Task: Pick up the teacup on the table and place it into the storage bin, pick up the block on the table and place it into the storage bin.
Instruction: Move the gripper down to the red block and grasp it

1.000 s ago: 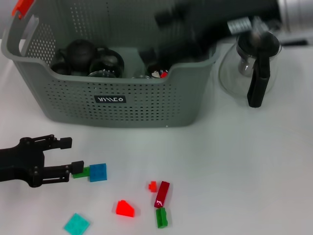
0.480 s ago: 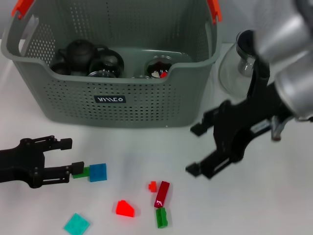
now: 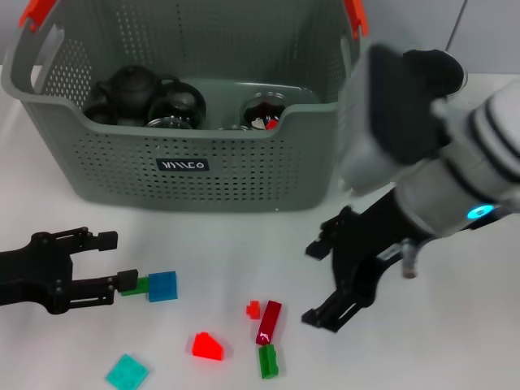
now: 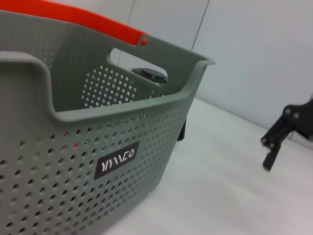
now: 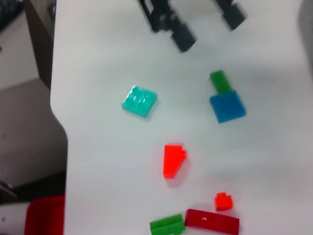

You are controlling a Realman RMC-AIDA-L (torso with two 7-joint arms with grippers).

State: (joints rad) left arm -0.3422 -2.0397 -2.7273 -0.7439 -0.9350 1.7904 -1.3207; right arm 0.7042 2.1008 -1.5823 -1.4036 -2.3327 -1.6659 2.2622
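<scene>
I have the right gripper (image 3: 329, 280) low over the table, its two black fingers spread wide with nothing between them. The nearest block, the dark red block (image 3: 269, 322), lies at about 8 o'clock from the pincer in the head view, just beside the lower fingertip. Its long axis runs roughly 12 to 6, tipped slightly toward 1. A green block (image 3: 267, 361) butts against its 6 o'clock end and a small red block (image 3: 253, 309) sits just off its 9 o'clock side. By my reading the right arm is clearly the nearer one for this piece, and the jaws would need to straddle its short width.

The dark red block is a slim, flat-topped bar with a small pale mark on top; in the right wrist view it (image 5: 212, 221) lies end to end with the green block (image 5: 167, 224).

My left gripper (image 3: 97, 264) hovers at 9 o'clock of the table, fingers parted and holding nothing, its lower tip well above a small green block (image 3: 136, 286) beside the blue block (image 3: 162, 286).

The storage bin (image 3: 244, 175) stands at 12 o'clock, already holding dark teaware. I cannot pick out a teacup left on the table.
</scene>
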